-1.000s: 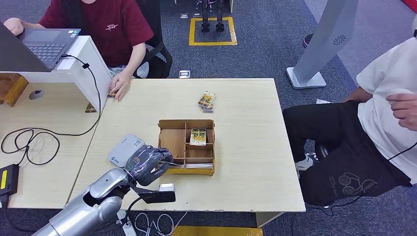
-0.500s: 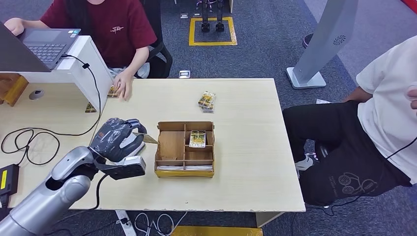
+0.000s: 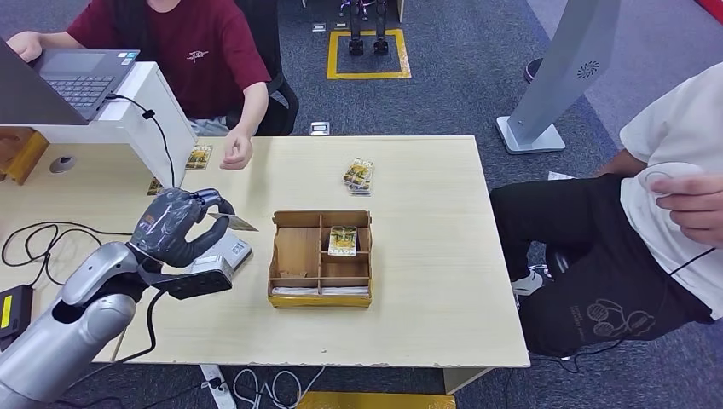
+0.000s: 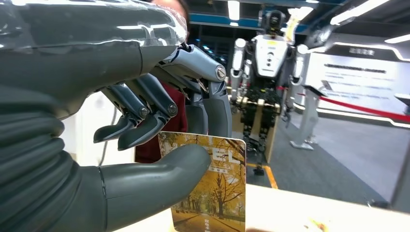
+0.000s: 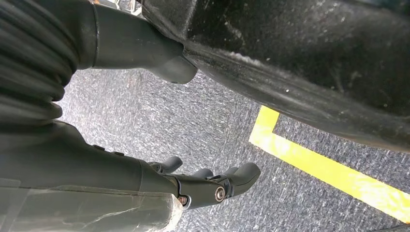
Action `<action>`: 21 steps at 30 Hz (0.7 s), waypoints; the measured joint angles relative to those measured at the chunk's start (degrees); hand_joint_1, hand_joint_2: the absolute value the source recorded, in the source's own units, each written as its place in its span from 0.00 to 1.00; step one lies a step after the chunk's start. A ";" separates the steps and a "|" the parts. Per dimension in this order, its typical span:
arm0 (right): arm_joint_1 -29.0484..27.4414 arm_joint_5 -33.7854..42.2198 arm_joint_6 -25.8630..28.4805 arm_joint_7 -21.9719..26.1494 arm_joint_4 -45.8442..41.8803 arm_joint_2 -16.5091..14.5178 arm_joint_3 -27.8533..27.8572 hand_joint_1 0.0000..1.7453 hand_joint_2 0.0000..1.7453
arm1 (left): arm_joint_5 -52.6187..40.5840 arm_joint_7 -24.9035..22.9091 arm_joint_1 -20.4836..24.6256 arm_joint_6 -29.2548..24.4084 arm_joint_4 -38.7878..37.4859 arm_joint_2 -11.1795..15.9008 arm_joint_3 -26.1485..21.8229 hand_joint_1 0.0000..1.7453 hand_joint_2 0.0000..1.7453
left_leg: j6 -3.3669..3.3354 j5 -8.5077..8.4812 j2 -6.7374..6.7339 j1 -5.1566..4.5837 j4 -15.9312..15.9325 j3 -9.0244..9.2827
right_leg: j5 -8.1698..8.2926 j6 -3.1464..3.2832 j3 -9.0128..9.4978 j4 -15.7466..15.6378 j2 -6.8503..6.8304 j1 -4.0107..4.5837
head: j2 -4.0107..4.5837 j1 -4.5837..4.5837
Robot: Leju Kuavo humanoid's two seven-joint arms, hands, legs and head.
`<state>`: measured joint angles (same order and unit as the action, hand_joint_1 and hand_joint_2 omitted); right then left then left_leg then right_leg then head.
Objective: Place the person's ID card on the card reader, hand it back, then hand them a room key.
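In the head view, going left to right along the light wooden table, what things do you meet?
Robot's left hand pinching a picture-printed card → brown divided cardboard tray → small stack of yellow cards near the far edge → seated person in black trousers beside the table.

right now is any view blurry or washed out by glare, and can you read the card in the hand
Head view: even light, sharp, soft shadows; the card is seen edge-on. Left wrist view: ceiling lights glare, plastic wrap on the left hand shines; the card is sharp, its print partly behind the thumb. Right wrist view: brightly lit, the right hand dark over carpet.
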<state>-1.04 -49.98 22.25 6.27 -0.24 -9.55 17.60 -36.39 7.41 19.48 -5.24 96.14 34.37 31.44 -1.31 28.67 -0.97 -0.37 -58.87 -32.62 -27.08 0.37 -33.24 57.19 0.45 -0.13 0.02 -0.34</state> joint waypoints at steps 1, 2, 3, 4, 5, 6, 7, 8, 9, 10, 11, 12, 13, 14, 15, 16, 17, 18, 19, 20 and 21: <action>0.02 0.04 0.04 -0.14 0.00 0.00 -0.10 0.00 1.00 | 0.75 -0.16 -0.07 -0.03 0.28 0.41 -0.76 1.00 1.00 | 0.00 0.00 0.00 0.01 0.00 0.00 | 0.00 0.00 0.00 0.00 0.00 0.01 | 0.00 0.00; 0.04 0.07 0.09 -0.35 0.00 0.00 -0.26 0.00 1.00 | 1.63 -0.37 -0.17 -0.04 0.59 0.94 -1.69 1.00 1.00 | 0.00 0.00 -0.01 0.02 0.00 0.00 | 0.00 0.00 0.00 0.01 0.01 0.01 | 0.00 -0.01; 0.08 0.08 0.13 -0.59 0.00 0.00 -0.47 0.00 1.00 | 2.53 -0.55 -0.25 0.04 0.86 1.47 -2.77 1.00 1.00 | 0.00 0.00 -0.01 0.03 0.00 0.00 | 0.00 0.00 -0.01 0.01 0.02 0.02 | 0.00 -0.01; 0.13 0.08 0.14 -0.87 0.01 0.00 -0.74 0.00 1.00 | 3.29 -0.84 -0.28 0.29 1.05 1.95 -4.09 1.00 1.00 | 0.01 -0.01 -0.02 0.03 0.00 0.01 | 0.00 0.01 -0.02 0.02 0.02 0.02 | 0.00 -0.01; 0.21 0.08 0.14 -1.17 0.01 0.00 -1.06 0.00 1.00 | 3.62 -1.33 -0.18 0.55 1.13 2.29 -5.48 1.00 1.00 | 0.01 -0.01 -0.02 0.04 0.00 0.01 | 0.00 0.01 -0.03 0.02 0.02 0.03 | 0.00 -0.01; 0.31 0.09 0.14 -1.49 0.02 -0.01 -1.36 0.00 1.00 | 3.26 -2.03 0.15 0.68 1.04 2.46 -6.88 1.00 1.00 | 0.02 -0.02 -0.01 0.04 0.00 0.01 | 0.00 0.01 -0.04 0.02 0.01 0.04 | 0.00 -0.01; 0.44 0.09 0.14 -1.79 0.02 -0.01 -1.64 0.00 1.00 | 2.26 -2.91 0.76 0.59 0.68 2.43 -8.10 1.00 1.00 | 0.04 -0.03 0.01 0.04 0.00 0.01 | -0.01 0.01 -0.04 0.01 -0.01 0.04 | 0.00 -0.01; 0.56 0.09 0.16 -2.10 0.02 -0.02 -1.96 0.00 1.00 | 0.69 -3.88 1.69 0.19 -0.14 2.13 -9.05 1.00 1.00 | 0.05 -0.04 0.05 0.04 0.00 0.01 | -0.01 0.01 -0.02 0.01 -0.05 0.04 | 0.00 0.00; 0.67 0.09 0.22 -2.35 0.02 -0.02 -2.29 0.00 1.00 | -1.00 -4.78 2.75 -0.52 -1.40 1.63 -9.76 1.00 1.00 | 0.07 -0.06 0.09 0.04 0.00 0.01 | 0.00 0.02 0.00 0.01 -0.08 0.04 | 0.00 0.00; 0.74 0.09 0.31 -2.49 0.02 -0.02 -2.62 0.00 1.00 | -2.48 -5.49 3.78 -1.44 -2.89 1.03 -10.24 1.00 1.00 | 0.09 -0.07 0.10 0.03 0.00 0.02 | 0.00 0.02 0.01 0.01 -0.10 0.04 | 0.00 0.00; 0.77 0.12 0.42 -2.58 0.02 -0.02 -2.92 0.00 1.00 | -3.90 -6.16 4.76 -2.72 -4.72 0.23 -10.63 1.00 1.00 | 0.10 -0.08 0.09 0.03 0.00 0.02 | 0.02 0.04 0.02 0.01 -0.09 0.04 | 0.00 0.00; 0.77 0.19 0.52 -2.57 0.02 -0.02 -3.13 0.00 1.00 | -5.06 -6.77 5.65 -4.04 -6.58 -0.57 -10.90 1.00 1.00 | 0.11 -0.08 0.07 0.03 0.00 0.03 | 0.03 0.05 0.01 0.01 -0.08 0.04 | 0.00 0.00; 0.77 0.27 0.62 -2.55 0.02 -0.02 -3.33 0.00 1.00 | -6.09 -7.36 6.73 -5.25 -8.64 -1.47 -11.06 1.00 1.00 | 0.11 -0.10 0.06 0.02 -0.01 0.03 | 0.05 0.06 0.00 0.01 -0.08 0.03 | 0.00 0.00; 0.76 0.41 0.68 -2.55 0.02 -0.02 -3.56 0.00 1.00 | -7.14 -7.97 8.02 -6.29 -11.04 -2.62 -11.16 1.00 1.00 | 0.10 -0.11 0.09 0.01 -0.02 0.02 | 0.05 0.06 0.00 0.01 -0.10 0.03 | 0.00 0.01; 0.77 0.57 0.73 -2.58 0.02 -0.02 -3.79 0.00 1.00 | -8.11 -8.58 9.45 -7.09 -13.52 -3.72 -11.20 1.00 1.00 | 0.09 -0.12 0.13 0.01 -0.02 0.02 | 0.06 0.06 0.01 0.00 -0.13 0.03 | 0.00 0.01; 0.78 0.73 0.75 -2.62 0.02 -0.02 -4.03 0.00 1.00 | -9.07 -9.16 10.95 -7.90 -16.05 -4.88 -11.18 1.00 1.00 | 0.09 -0.12 0.16 0.01 -0.03 0.02 | 0.06 0.06 0.03 0.00 -0.16 0.03 | 0.00 0.01; 0.79 0.90 0.75 -2.66 0.02 -0.01 -4.23 0.00 1.00 | -9.95 -9.73 12.36 -8.69 -18.49 -5.99 -11.17 1.00 1.00 | 0.09 -0.13 0.18 0.01 -0.03 0.02 | 0.07 0.05 0.04 0.01 -0.16 0.03 | 0.00 0.01; 0.79 1.02 0.78 -2.67 0.02 -0.01 -4.38 0.00 1.00 | -10.62 -10.28 13.65 -9.43 -20.68 -6.96 -11.17 1.00 1.00 | 0.09 -0.13 0.15 0.01 -0.03 0.02 | 0.08 0.05 0.04 0.01 -0.14 0.03 | 0.00 0.01; 0.78 1.10 0.80 -2.67 0.02 -0.01 -4.53 0.00 1.00 | -11.01 -10.67 14.78 -9.96 -22.56 -7.82 -11.16 1.00 1.00 | 0.09 -0.12 0.12 0.00 -0.03 0.02 | 0.09 0.05 0.04 0.01 -0.12 0.02 | 0.00 0.01; 0.78 1.20 0.82 -2.66 0.02 0.00 -4.68 0.00 1.00 | -11.22 -10.98 15.74 -10.29 -24.29 -8.61 -11.16 1.00 1.00 | 0.09 -0.12 0.09 0.00 -0.03 0.02 | 0.09 0.04 0.04 0.01 -0.09 0.02 | 0.00 0.01; 0.77 1.28 0.84 -2.66 0.02 0.00 -4.84 0.00 1.00 | -11.30 -11.18 16.47 -10.49 -25.77 -9.31 -11.16 1.00 1.00 | 0.09 -0.12 0.07 0.00 -0.03 0.02 | 0.09 0.04 0.03 0.01 -0.08 0.02 | 0.00 0.01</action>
<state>-0.26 -48.69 23.08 3.61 -0.22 -9.55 12.76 -47.69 -3.77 35.95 -15.73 70.38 25.06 20.27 -1.22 28.55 -0.90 -0.37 -58.90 -32.61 -26.99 0.41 -33.21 57.20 0.38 -0.11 0.02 -0.33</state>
